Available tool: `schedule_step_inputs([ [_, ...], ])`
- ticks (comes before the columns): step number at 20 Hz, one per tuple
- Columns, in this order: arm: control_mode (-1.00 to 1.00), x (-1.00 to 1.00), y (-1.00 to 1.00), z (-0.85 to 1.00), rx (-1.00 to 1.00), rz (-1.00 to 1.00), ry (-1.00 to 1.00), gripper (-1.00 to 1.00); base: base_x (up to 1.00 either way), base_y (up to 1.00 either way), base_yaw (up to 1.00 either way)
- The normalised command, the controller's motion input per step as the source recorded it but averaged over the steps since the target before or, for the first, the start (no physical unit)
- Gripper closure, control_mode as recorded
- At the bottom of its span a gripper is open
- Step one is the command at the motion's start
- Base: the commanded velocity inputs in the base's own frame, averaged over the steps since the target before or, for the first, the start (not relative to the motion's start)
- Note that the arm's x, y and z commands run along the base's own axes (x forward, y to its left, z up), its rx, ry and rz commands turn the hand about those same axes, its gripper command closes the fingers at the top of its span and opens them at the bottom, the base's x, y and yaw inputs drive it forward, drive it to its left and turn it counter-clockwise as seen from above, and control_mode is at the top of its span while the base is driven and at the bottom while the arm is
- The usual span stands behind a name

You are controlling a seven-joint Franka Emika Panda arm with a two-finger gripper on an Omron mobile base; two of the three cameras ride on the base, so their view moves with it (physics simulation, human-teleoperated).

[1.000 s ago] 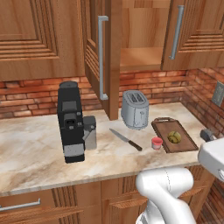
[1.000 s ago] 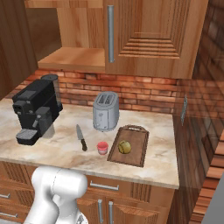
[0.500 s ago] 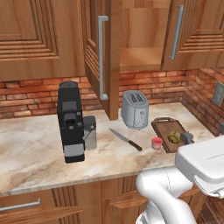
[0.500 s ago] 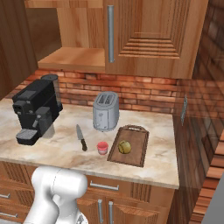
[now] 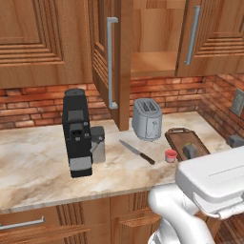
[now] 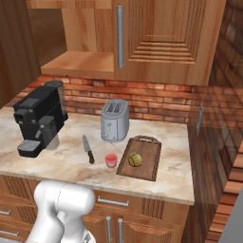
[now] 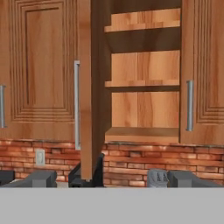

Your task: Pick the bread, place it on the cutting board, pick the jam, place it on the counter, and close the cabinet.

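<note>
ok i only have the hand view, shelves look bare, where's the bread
observer: the bread sits on the cutting board, to the right of the toaster.
operator: and the jam
observer: the jam stands upright on the counter, between the knife and the board.
operator: whats either side of the open door
observer: in the left base view the coffee machine stands on the counter left of the cabinet door, and the toaster stands to its right.
</note>
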Motion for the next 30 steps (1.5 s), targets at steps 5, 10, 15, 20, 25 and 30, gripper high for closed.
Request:
schedule_step_inputs([
  [5,-1.0,0.0,0.16,0.0,0.0,-0.01,0.0,-1.0,0.0,0.0,0.0],
  [10,-1.0,0.0,0.21,0.0,0.0,-0.02,0.0,-1.0,0.0,0.0,0.0],
  [15,-1.0,0.0,0.25,0.0,-0.01,-0.03,0.0,-1.0,0.0,0.0,0.0],
  [20,-1.0,0.05,0.27,-0.04,-0.01,-0.06,0.0,-1.0,0.0,0.0,0.0],
  [25,-1.0,0.12,0.26,-0.08,-0.01,-0.07,0.0,-1.0,0.0,0.0,0.0],
  [30,-1.0,0.24,0.21,-0.11,-0.01,-0.07,0.0,-1.0,0.0,0.0,0.0],
])
